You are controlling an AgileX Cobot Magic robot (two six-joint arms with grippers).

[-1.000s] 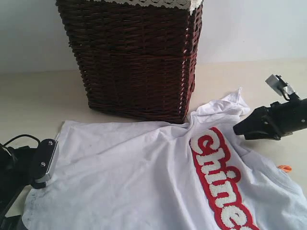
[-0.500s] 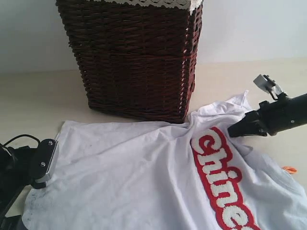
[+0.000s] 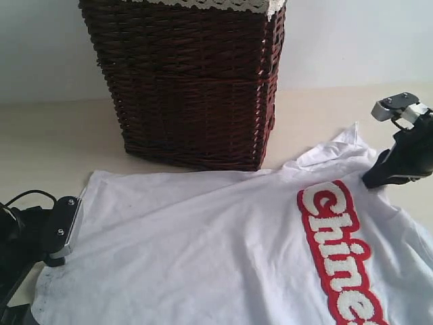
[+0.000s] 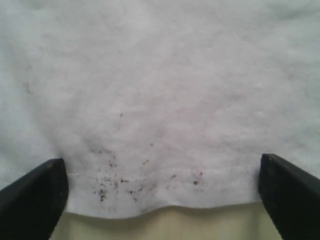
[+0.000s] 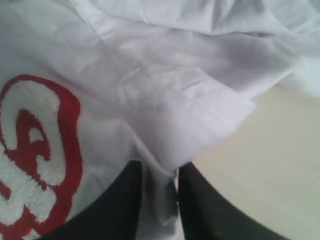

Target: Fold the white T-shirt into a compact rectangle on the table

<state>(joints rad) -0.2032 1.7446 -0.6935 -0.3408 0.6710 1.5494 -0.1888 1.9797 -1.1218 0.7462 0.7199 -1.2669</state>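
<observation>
The right hand [image 5: 159, 197] pinches a fold of the shirt [image 3: 203, 250], likely to pull it flat on the bench [image 3: 54, 135]; left hand [image 4: 160, 200] gapes wide at the hem, ready to grab.

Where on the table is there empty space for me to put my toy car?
The table is bare left of the wicker basket, between the wall and the white T-shirt, and right of the basket, behind the sleeve. The front is crowded: shirt everywhere, with the right end effector pinching it.
</observation>
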